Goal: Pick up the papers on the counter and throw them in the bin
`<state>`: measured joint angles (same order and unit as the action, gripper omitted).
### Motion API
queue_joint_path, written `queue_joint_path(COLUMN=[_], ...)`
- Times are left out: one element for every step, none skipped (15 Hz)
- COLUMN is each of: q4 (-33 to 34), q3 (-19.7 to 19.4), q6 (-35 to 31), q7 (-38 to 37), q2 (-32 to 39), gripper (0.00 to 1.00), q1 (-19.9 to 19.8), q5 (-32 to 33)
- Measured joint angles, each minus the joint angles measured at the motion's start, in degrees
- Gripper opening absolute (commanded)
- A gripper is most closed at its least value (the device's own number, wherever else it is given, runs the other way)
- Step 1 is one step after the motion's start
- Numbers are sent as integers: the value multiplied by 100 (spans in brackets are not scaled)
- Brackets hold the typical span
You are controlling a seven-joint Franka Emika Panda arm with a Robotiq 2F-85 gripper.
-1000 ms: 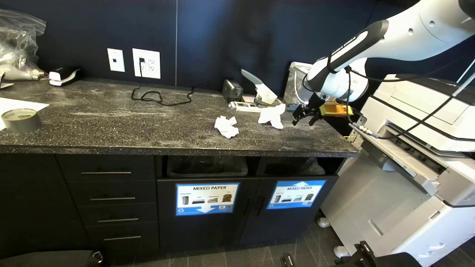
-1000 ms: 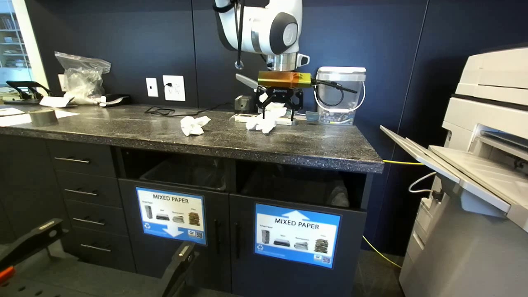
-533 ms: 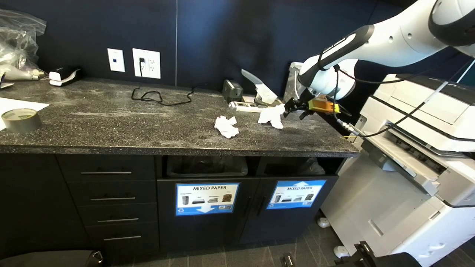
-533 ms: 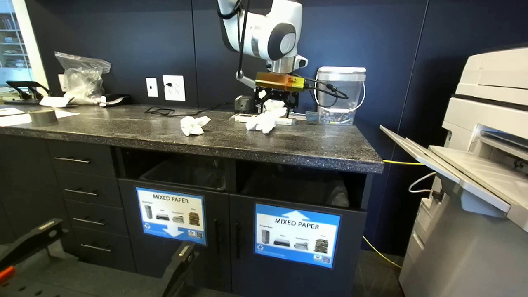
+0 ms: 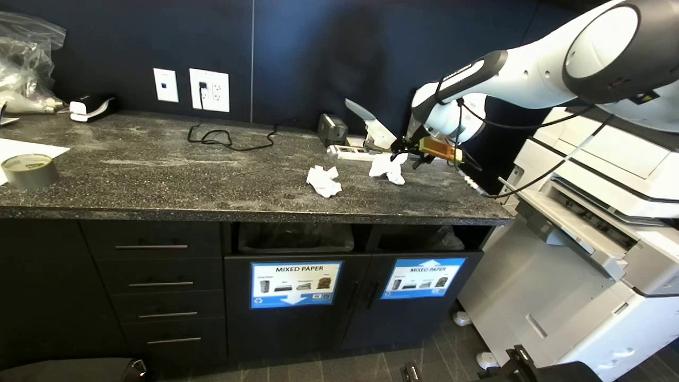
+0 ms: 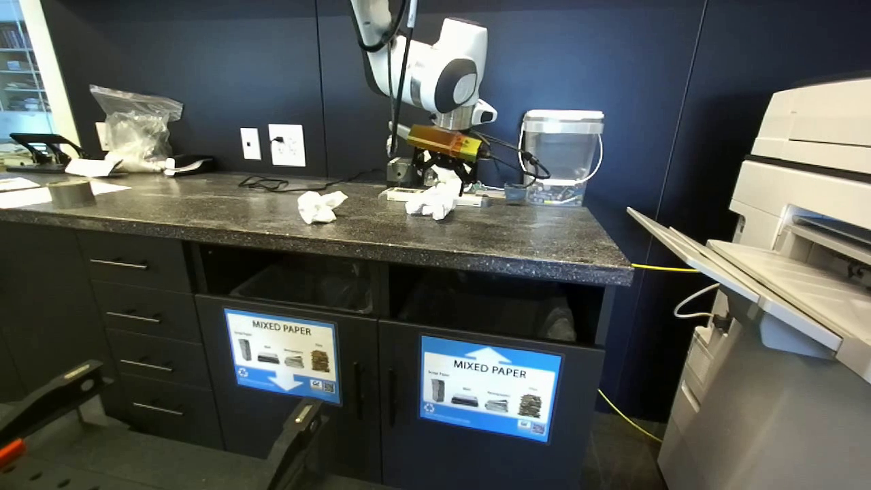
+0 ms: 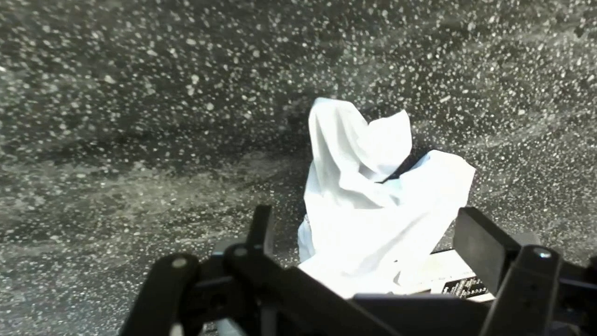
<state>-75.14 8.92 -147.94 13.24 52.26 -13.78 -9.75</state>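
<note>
Paper wad [image 7: 357,205], from above, shows between the gripper's [image 7: 366,227] 2 spread fingers [image 7: 482,249].

A white paper wad [image 5: 324,181] and another wad [image 5: 390,170] (both crumpled) lie apart on the counter [image 5: 238,180].

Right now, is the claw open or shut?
Open: in the wrist view, the claw has its fingers wide apart, countertop showing between one and the crumpled paper wad.

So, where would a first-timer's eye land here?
Probably on the big white arm hanging over the dark counter. In the wrist view, a crumpled white wad shows between the open fingers of its black tool; a second wad lies nearby. Below, two blue MIXED PAPER signs stand out on the cabinet doors.
</note>
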Motion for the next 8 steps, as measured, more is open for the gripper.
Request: queue_joint_path(q4=[146,304,465,599,734,880,1002,1124], q3=[-2,-2,-5,-13,-21,-34,-56,-86], q6=[30,89,149,172,211,267,298,331], q7=[-139,-262,-374,-473,-562,-638,-699,-762], q2=[94,187,282,376,470,568,664,764], gripper=[100,100,100,100,100,100,100,100], q1=[62,107,151,203,242,272,314,349], q5=[0,-7,-9,-9,-9,-9,-9,-9])
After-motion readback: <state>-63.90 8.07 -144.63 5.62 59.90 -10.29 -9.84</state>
